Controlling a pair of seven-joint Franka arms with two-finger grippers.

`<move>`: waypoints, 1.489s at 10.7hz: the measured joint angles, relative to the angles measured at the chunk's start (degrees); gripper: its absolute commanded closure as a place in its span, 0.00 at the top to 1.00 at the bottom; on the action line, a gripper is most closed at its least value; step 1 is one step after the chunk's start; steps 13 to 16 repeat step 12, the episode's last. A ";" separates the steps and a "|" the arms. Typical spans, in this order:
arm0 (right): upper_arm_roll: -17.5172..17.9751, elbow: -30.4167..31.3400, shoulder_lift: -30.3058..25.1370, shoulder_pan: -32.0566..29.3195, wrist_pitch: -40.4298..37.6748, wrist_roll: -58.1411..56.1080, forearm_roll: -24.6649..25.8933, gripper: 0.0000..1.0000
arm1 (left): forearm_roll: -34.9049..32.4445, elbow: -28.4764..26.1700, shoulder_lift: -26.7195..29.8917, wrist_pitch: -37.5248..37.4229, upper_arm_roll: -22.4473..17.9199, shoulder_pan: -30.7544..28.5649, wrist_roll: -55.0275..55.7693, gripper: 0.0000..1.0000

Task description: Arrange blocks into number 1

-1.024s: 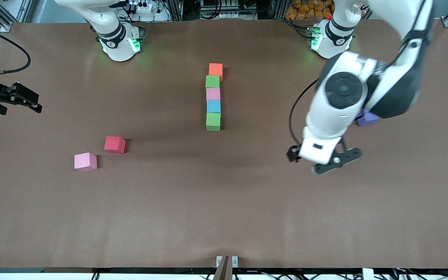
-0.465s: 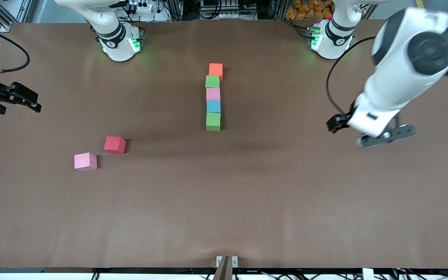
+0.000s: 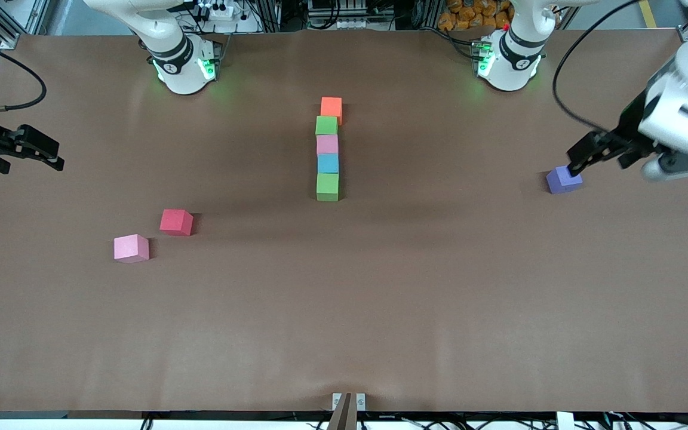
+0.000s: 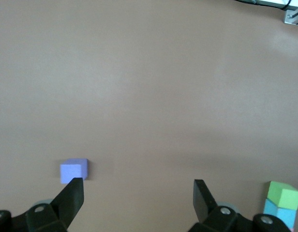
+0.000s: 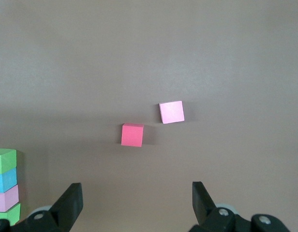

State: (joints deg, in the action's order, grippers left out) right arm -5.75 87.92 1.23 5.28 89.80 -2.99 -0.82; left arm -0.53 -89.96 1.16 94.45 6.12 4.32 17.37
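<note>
Purple matte foam cube (image 3: 564,180) sits alone toward the left arm's end of the brown table (image 3: 380,298), and the left wrist view shows the left gripper (image 4: 138,193) spread wide and empty, while the right gripper (image 5: 137,195) waits, equally agape.

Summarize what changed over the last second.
The left gripper swung from over bare table toward the left arm's end, uncovering the purple block; fingers open, holding nothing. The five-block column, red block, loose pink block and waiting right gripper stayed put.
</note>
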 measured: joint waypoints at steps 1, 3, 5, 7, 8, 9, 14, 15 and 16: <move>0.00 -0.10 0.00 0.00 -0.07 0.00 0.00 1.00 | -0.58 0.16 0.80 -1.08 0.00 0.12 -2.18 1.00; 0.03 -0.41 0.00 0.01 -0.23 0.00 0.00 1.00 | -0.76 2.01 1.08 -6.87 -0.07 0.13 -6.47 1.00; 0.03 -0.52 0.00 0.01 -0.52 0.00 0.00 1.00 | -0.79 3.87 1.08 -11.33 -0.32 -0.12 -9.73 1.00; 0.03 -0.52 0.00 0.01 -0.59 0.00 0.00 1.00 | -0.79 4.25 1.02 -12.49 -0.44 -0.55 -10.60 1.00; 0.03 -0.52 0.00 0.01 -0.68 0.00 0.00 1.00 | -0.79 4.28 0.97 -12.63 -0.44 -0.59 -10.60 1.00; 0.02 -0.54 0.00 0.00 -1.16 0.00 0.00 1.00 | -0.79 4.28 0.94 -12.68 -0.44 -0.59 -10.61 1.00; -0.01 -2.02 -0.02 0.00 -1.96 0.00 0.00 1.00 | -0.79 4.33 0.94 -12.70 -0.44 -0.59 -10.61 1.00; -0.01 -2.02 -0.02 0.00 -1.96 0.00 0.00 1.00 | -0.79 4.33 0.94 -12.70 -0.44 -0.59 -10.61 1.00; -0.01 -2.02 -0.02 0.00 -1.96 0.00 0.00 1.00 | -0.79 4.33 0.94 -12.70 -0.44 -0.59 -10.61 1.00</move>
